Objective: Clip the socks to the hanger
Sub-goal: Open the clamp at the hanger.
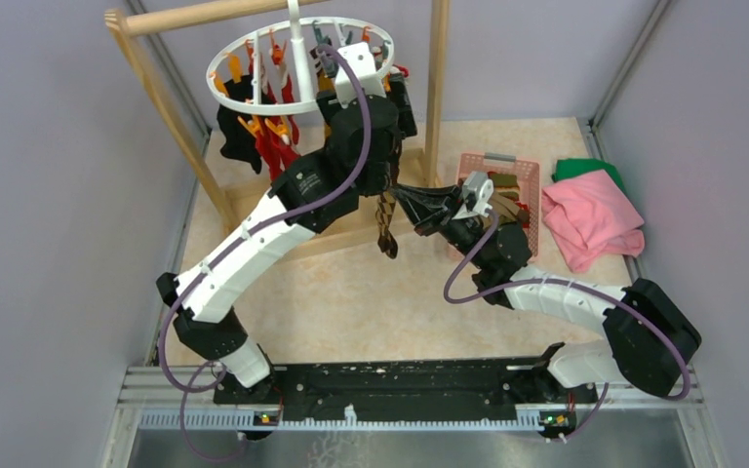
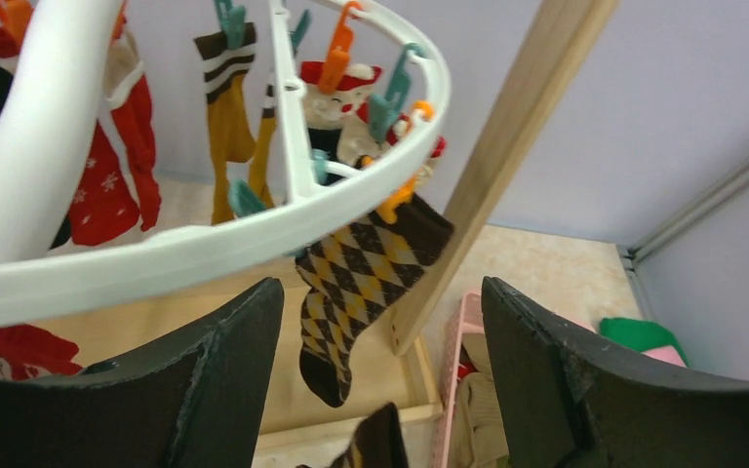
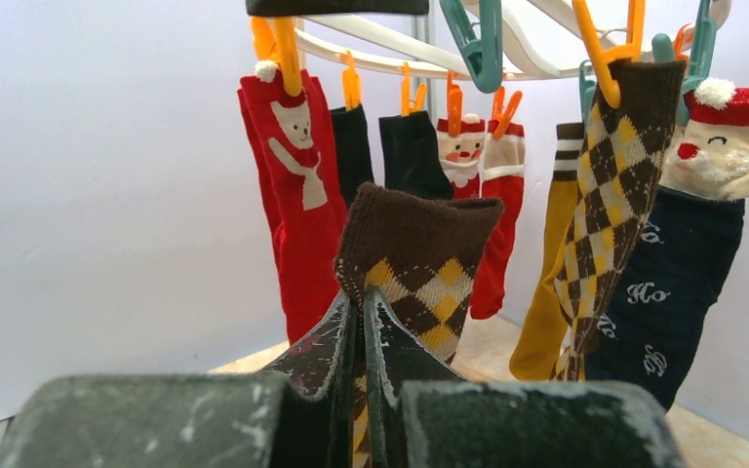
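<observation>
Right jaws pinching brown argyle sock [image 3: 419, 253], left jaws wide, empty, below white ring hanger [image 2: 205, 249], wooden post [image 2: 507, 166] just beside

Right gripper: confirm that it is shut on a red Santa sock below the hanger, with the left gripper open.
Not quite. The right gripper is shut on a brown argyle sock, not a red Santa one, as the right wrist view shows. It is below the hanger, and the left gripper is open.
</observation>
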Controlling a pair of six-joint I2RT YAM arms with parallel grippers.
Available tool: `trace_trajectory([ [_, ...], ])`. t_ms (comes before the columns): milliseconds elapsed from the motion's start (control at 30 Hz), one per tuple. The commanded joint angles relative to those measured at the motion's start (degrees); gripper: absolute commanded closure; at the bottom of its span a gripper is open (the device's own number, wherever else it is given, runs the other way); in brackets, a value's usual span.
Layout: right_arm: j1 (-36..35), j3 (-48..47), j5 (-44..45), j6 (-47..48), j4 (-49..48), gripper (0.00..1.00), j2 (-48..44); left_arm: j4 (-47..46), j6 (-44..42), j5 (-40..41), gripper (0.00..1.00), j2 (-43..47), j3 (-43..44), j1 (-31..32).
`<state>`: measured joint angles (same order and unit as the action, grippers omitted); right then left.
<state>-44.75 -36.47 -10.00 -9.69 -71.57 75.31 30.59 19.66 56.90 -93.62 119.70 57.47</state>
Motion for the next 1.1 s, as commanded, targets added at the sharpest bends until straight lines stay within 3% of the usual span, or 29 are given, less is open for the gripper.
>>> trace_trajectory([
  [0,0.6,-1.1,0.0,-0.7,-2.4,1.00,-1.2,5.1,4.9,-2.0,0.21,0.3,2.1,-2.6],
  [467,0.9,-1.1,-0.2,-1.0,-2.7,1.00,-1.1,0.2,-0.1,2.4,0.20,2.0,-0.1,0.4],
  [733,0.9,-1.1,-0.1,-1.0,-2.7,1.00,-1.3,0.4,1.5,3.4,0.21,3.3,-2.5,-0.9],
  [1067,1.1,-1.0,-0.1,-1.0,-2.8,1.00,-1.5,-1.8,2.4,-0.3,0.22,2.8,-4.2,-6.8],
])
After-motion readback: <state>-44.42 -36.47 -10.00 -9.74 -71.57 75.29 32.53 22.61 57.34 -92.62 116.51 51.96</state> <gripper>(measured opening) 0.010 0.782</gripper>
